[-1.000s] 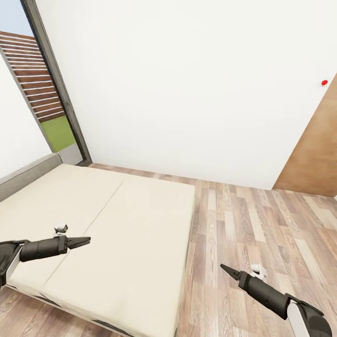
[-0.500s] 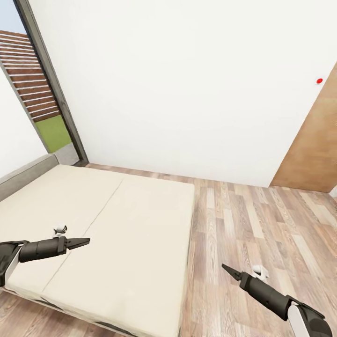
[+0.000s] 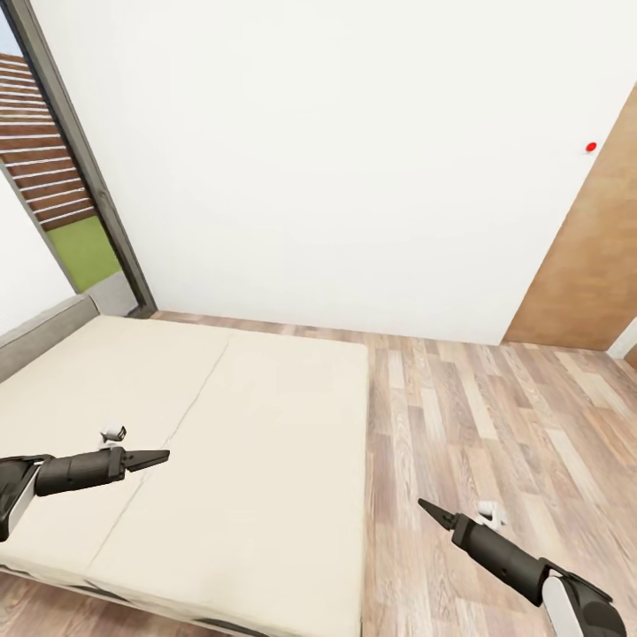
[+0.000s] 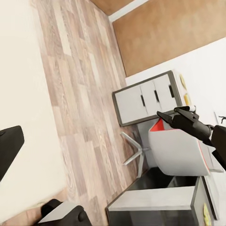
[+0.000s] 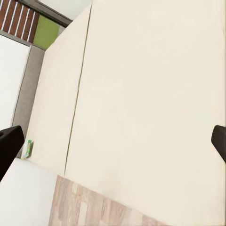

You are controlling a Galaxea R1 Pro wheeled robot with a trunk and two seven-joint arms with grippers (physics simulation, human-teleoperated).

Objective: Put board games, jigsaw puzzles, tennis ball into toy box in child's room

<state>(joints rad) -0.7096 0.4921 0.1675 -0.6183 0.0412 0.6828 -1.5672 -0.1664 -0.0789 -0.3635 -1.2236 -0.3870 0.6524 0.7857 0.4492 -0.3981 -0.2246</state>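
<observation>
Cream bed [image 3: 239,442], two idle arms

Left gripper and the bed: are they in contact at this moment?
Cannot tell. In the head view the left gripper overlaps the cream bed from above, so no gap or contact shows; the left wrist view gives no clear contact line either.

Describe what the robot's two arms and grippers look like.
Both arms are matte black cylinders ending in slim, pointed black jaws. The left gripper and right gripper each carry a small white-and-grey block near the wrist. Farther back, each arm widens into a glossy white shell with black trim. No cables or markings are visible.
</observation>
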